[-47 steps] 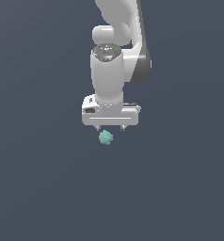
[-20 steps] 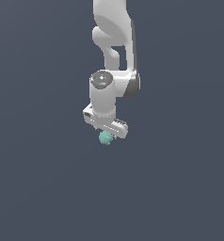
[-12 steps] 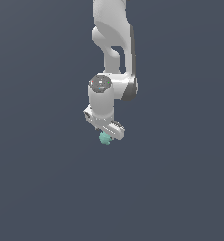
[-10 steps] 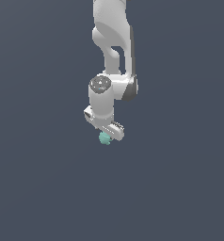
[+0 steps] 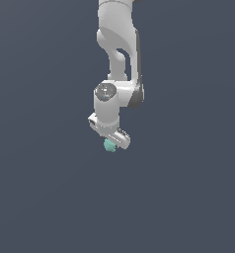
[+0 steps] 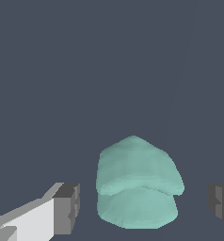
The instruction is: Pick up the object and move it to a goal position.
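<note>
**Asker:** What fills the exterior view?

**Describer:** A flat, dark blue-grey background with one white robot arm (image 5: 117,59) coming down from the top edge, a little to the exterior view's right of centre. Its last joint bends toward the exterior view's left and ends in a white pincer (image 5: 111,143) pointing downward at a slant.

**Asker:** Where is the object?

**Describer:** The object (image 5: 109,145) is a tiny teal-green lump right at the underside of the pincer, toward the exterior view's left of the pincer's body. It is far smaller than the pincer. No desk edge or shadow shows beneath it, so I cannot tell whether it rests on a surface or hangs in the air.

**Asker:** And the wrist view?

**Describer:** There the object (image 6: 137,186) looks large, a lumpy rounded mound with a crease across it, like two stacked folds. It sits between the two dark grey fingertips (image 6: 67,208), one on each side.

**Asker:** Is the pincer (image 6: 144,204) holding it?

**Describer:** The jaws stand apart, with a plain gap of background between each fingertip and the object. Neither tip touches it in this view, so the pincer is spread wider than the object and grips nothing.
</note>
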Action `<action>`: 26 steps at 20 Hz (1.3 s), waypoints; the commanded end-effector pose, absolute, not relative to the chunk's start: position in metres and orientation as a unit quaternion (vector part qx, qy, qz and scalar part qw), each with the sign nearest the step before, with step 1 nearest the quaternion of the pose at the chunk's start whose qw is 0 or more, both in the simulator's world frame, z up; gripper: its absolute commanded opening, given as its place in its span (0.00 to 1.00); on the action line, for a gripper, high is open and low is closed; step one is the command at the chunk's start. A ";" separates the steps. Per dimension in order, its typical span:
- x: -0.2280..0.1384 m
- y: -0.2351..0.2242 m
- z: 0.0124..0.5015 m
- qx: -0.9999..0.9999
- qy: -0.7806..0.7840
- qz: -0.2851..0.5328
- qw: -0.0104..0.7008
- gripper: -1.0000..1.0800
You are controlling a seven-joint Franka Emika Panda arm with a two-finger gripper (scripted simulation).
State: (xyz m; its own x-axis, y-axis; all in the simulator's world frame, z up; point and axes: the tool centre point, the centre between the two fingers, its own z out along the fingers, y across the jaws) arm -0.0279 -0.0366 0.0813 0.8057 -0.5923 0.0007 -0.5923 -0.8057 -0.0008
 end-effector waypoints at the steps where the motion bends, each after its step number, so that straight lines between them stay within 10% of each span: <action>1: -0.029 -0.037 0.070 -0.950 0.312 0.000 0.000 0.96; 11: -0.028 -0.037 0.041 -0.950 0.314 0.000 0.000 0.96; 12: -0.028 -0.037 0.041 -0.950 0.314 0.000 0.000 0.00; 26: -0.026 -0.035 0.046 -0.950 0.313 0.000 0.000 0.00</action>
State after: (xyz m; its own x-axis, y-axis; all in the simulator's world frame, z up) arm -0.0275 -0.0358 0.0439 0.8033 -0.5956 -0.0004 -0.5956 -0.8033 0.0000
